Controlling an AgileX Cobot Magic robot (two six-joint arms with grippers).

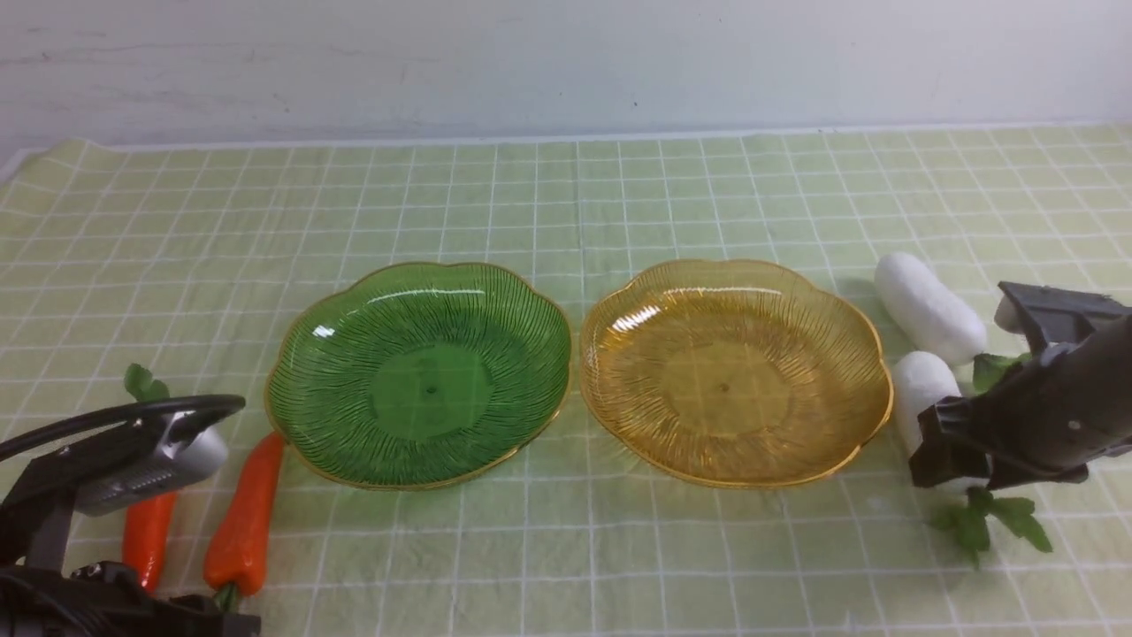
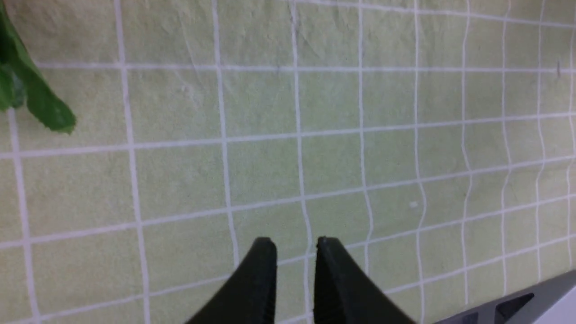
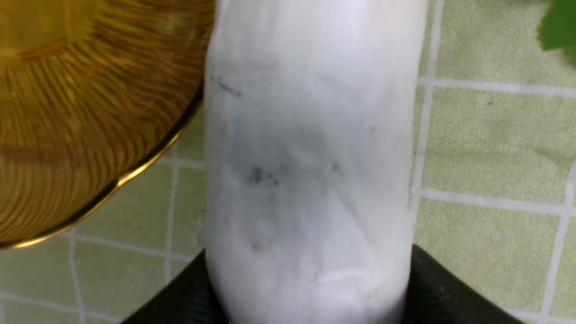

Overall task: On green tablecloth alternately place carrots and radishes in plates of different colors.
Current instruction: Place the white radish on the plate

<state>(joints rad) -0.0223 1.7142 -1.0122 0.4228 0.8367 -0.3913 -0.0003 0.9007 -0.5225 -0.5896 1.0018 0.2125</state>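
On the green tablecloth point(image 1: 566, 203) a green plate point(image 1: 420, 376) and an amber plate point(image 1: 734, 372) stand side by side, both empty. Two radishes are right of the amber plate. My right gripper point(image 1: 942, 447) is shut on the nearer radish point(image 1: 920, 385), which is just lifted off the cloth. In the right wrist view that radish point(image 3: 310, 135) fills the space between the black fingers point(image 3: 432, 279). The farther radish point(image 1: 929, 305) lies free. Two carrots lie left of the green plate: one point(image 1: 246, 518) in full view, one point(image 1: 149, 535) partly under my left gripper point(image 1: 199, 447). The left gripper point(image 2: 294, 245) is narrowly open and holds nothing.
The amber plate's gold rim point(image 3: 135, 171) lies close beside the held radish. A carrot leaf point(image 2: 40, 99) shows in the left wrist view. The near radish's leaves point(image 1: 990, 522) spread toward the front edge. A pale wall stands behind the cloth.
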